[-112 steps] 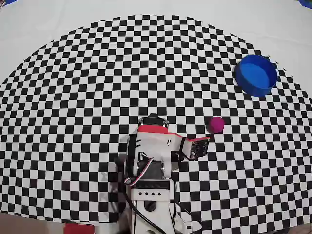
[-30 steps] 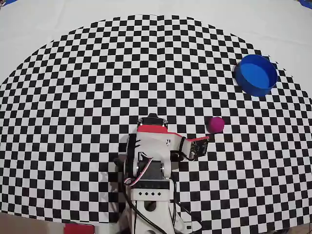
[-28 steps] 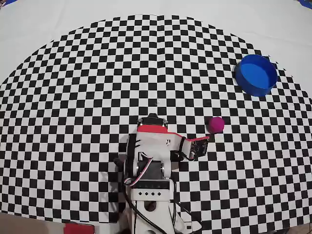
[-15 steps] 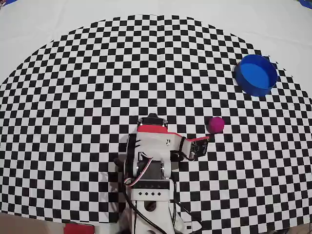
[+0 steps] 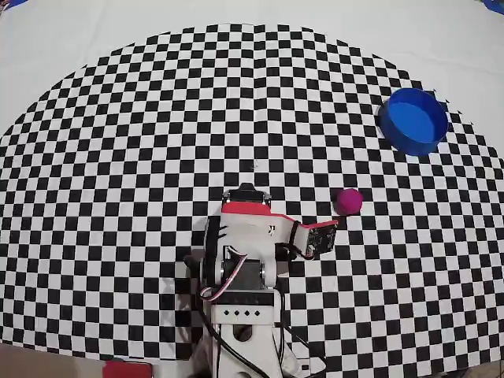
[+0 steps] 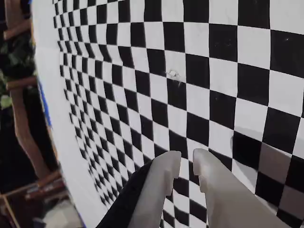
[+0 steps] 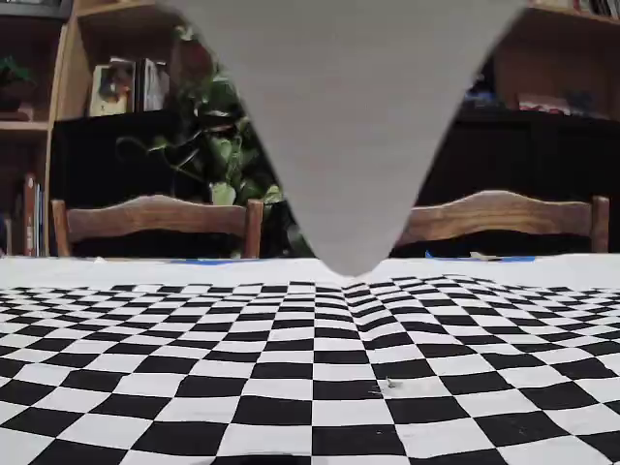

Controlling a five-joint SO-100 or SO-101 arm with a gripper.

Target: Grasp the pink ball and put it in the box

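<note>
Nothing of note has moved since the earlier overhead pictures: the arm sits folded over its base and the pink ball [image 5: 348, 201] lies where it lay. Taking the ball as landmark, the pincer [image 5: 318, 238] hangs about level with and left of it in the overhead view, apart from it, probably lining up for the reach. In the wrist view the pincer [image 6: 184, 162] shows two pale fingers [image 6: 161, 172] nearly closed, a narrow gap between them, gripping nothing; the ball is out of that view. Up and to the right of the ball, well apart, stands the blue tub [image 5: 414, 120], empty, awaiting the drop. Both rest on the checkered table [image 5: 118, 157]. Count: one ball, one tub, one arm.
</note>
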